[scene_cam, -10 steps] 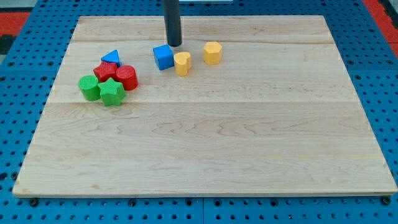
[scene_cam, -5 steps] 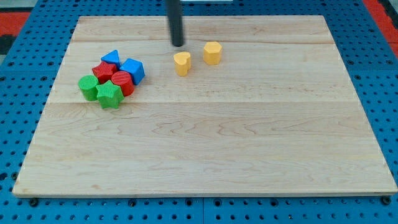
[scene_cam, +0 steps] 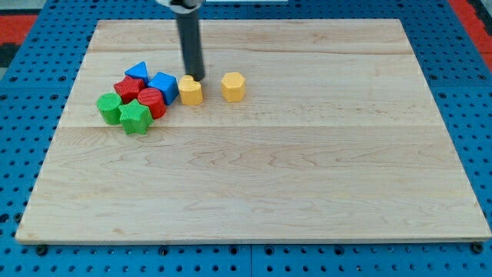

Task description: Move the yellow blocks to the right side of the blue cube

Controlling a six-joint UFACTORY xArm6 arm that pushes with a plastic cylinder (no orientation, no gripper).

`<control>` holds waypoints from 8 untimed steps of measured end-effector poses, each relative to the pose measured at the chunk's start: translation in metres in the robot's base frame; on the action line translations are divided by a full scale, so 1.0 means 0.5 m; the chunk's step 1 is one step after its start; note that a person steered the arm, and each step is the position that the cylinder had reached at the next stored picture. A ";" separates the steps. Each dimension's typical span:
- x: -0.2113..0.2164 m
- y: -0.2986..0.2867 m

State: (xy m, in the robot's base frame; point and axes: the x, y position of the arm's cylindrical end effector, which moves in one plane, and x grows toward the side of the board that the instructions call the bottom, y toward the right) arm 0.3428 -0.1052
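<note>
Blue perforated metal base (scene_cam: 23, 138) fills the view, red strip visible at both top corners. No writing, labels or brands readable anywhere. No containers in view.

Pale wooden board (scene_cam: 307, 169) lies on the base; grain runs left-right.

Straight dark rod (scene_cam: 189, 42) comes down from the view's top, slightly left of centre. No jaws on this rig, so no open or closed state to report. My tip (scene_cam: 197, 77) sits just above the yellow heart-like block, touching or nearly so; can't tell which. It's just right of the blue cube's top corner.

All blocks are in the board's upper left part:
- blue cube (scene_cam: 164, 86), at the right end of the cluster.
- yellow heart-like block (scene_cam: 191, 90), just right of the blue cube, touching or nearly touching it.
- yellow hexagonal block (scene_cam: 234, 86), further right, apart from the other yellow one, roughly level with it.
- blue triangular block (scene_cam: 137, 71), at the cluster's top, left of the cube.
- red round block (scene_cam: 151, 101), below-left of the cube, touching it.
- second red block (scene_cam: 127, 87), left of that; shape unclear.
- green star block (scene_cam: 134, 115), at the cluster's bottom.
- green round block (scene_cam: 109, 107), leftmost.

Both yellows lie on the cube's right side.
</note>
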 end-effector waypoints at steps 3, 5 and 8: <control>0.003 0.217; 0.101 0.151; 0.215 0.167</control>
State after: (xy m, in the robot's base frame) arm 0.4502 -0.0220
